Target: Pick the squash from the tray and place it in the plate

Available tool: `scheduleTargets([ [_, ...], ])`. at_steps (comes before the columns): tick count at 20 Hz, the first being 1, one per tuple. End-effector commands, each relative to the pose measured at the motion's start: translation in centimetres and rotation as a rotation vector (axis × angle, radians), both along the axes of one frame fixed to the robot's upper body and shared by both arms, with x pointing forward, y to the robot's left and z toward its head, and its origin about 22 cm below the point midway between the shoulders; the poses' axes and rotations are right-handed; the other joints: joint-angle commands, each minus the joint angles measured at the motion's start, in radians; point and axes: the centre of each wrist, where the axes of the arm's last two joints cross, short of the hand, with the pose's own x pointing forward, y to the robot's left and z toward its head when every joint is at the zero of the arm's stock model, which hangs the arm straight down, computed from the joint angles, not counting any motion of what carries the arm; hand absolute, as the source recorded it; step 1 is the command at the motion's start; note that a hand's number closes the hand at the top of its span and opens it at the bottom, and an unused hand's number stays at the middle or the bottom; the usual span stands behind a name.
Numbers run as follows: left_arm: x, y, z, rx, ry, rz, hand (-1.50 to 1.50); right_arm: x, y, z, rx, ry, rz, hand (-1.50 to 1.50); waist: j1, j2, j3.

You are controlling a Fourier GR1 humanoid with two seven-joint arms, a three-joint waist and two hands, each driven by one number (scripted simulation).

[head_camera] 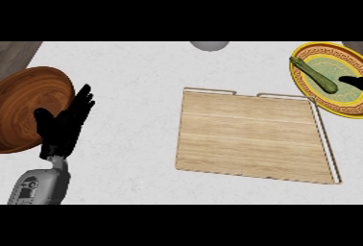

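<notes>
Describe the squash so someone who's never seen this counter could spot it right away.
Start at the wooden tray in the counter's middle; by its far right corner sits a yellow plate. The squash lies slantwise in it, the only long, thin, green thing in view.

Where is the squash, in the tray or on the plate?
On the plate. The squash lies slantwise inside the rim of the plate, well apart from the tray.

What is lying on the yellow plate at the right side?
The green squash lies slanted on the plate. The right hand covers a part of the plate's right side, so what is under it cannot be seen.
</notes>
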Motion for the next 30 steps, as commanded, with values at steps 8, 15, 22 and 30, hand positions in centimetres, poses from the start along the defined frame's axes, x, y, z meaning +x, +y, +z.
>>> scheduleTargets([
  [8,0.1,0.2,0.7,0.000,-0.003,0.023,0.00,-2.8,-4.7,2.2,0.394,0.145,0.148,-1.50,-0.007,-0.002,-0.001],
  [15,0.4,0.8,0.1,0.024,-0.022,0.016,0.00,-4.9,-6.3,0.9,0.351,0.080,0.128,-1.50,0.007,0.008,0.001],
  [22,0.4,-0.9,0.9,0.014,-0.004,-0.014,0.00,-6.9,-8.0,0.3,0.365,0.048,0.090,-1.50,0.011,0.007,0.002],
  [30,-0.3,-1.1,1.4,0.004,-0.012,-0.017,0.00,-9.2,-9.7,-0.3,0.323,0.109,0.045,-1.50,0.022,0.008,0.004],
])
